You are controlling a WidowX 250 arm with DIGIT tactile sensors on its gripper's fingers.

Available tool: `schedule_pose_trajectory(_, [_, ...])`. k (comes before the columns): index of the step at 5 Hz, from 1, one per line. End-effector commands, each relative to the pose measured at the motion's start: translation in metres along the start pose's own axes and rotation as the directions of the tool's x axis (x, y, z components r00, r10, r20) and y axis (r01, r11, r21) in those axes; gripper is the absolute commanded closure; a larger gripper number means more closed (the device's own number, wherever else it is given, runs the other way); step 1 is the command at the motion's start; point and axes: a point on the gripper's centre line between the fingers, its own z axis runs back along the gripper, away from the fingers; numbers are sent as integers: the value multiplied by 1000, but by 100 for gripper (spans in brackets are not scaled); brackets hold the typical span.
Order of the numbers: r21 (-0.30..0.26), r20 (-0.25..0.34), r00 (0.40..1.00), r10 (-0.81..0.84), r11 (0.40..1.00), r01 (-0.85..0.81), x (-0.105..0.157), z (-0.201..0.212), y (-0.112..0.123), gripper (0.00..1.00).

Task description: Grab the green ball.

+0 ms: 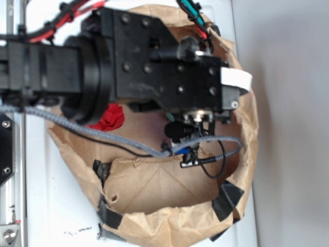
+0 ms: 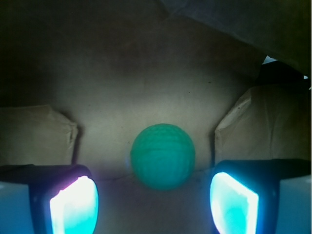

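Exterior view: the arm (image 1: pixel 77 56) reaches in from the left and hangs over a brown paper bag (image 1: pixel 169 190) whose sides are rolled down into a shallow bowl and held with black tape (image 1: pixel 229 198). The bag sits on a white bench (image 1: pixel 56 206). The arm's black wrist block hides most of the bag floor, so only a sliver of the green ball can be seen here, and the fingers cannot; the end effector points down into the bag. A red paper wad (image 1: pixel 109 117) peeks out under the arm on the bag floor, and a grey cable (image 1: pixel 92 133) loops across the opening.

Wrist view: the green ball (image 2: pixel 163 156) lies on the brown paper floor, between the two fingers and a little ahead of them. The end effector (image 2: pixel 153 204) is spread wide, its lit pads (image 2: pixel 75 207) standing well apart on either side of the ball and touching nothing. Folded bag walls rise on both sides.

The ball looks light and firm, with a dimpled skin that should give the pads some bite. Being round, it will likely roll or squirt out if pinched off-centre, so the hold belongs across its widest part, with the pads level on opposite sides.
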Motion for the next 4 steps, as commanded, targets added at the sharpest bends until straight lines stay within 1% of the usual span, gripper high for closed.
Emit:
schedule_pose_trajectory(1, [19,22,997,70,997,-71,17,-14,22,0])
schedule_pose_trajectory(2, [50,46,996,80,995,-82,21,-26,16,0])
schedule_pose_trajectory(3, [66,49,995,92,993,-96,15,-39,11,100])
schedule_pose_trajectory(4, [75,72,992,106,991,-112,7,-36,9,100])
